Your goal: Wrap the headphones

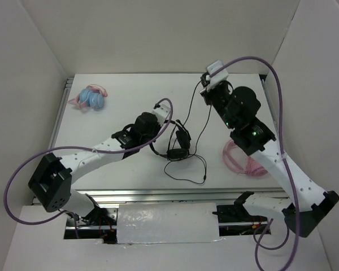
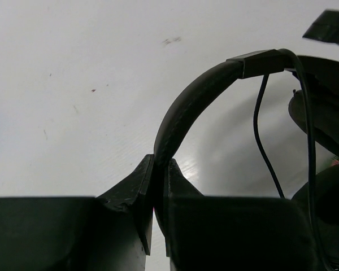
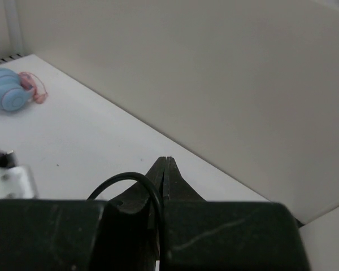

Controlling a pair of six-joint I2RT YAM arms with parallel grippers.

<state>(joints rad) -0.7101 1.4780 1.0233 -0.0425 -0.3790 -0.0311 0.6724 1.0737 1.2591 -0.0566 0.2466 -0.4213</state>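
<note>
Overhead, the black headphones (image 1: pixel 179 145) are held above the table (image 1: pixel 130 96), slightly right of centre. The left gripper (image 1: pixel 158 144) reaches in from the lower left and is closed on their headband (image 1: pixel 156 150). Their thin cable (image 1: pixel 186 169) forms a loose loop below them, toward the bottom of the frame, and also runs to the upper right, up to the right gripper (image 1: pixel 206 91). A blue and pink set (image 1: pixel 90 99) sits at upper left, well apart. A pink set (image 1: pixel 246 161) lies at right, partly under the right arm (image 1: pixel 271 164).

Left wrist view: both fingers (image 2: pixel 133 192) pinch the headband at bottom centre, with no gap showing. The band arches up and right to an earcup (image 2: pixel 322 118) at the right edge, and the cable hangs just beside it.

Right wrist view: the jaws meet tip to tip at centre frame. The cable curls in from the left and appears to be nipped between them lower down, though the contact point is in shadow.
</note>
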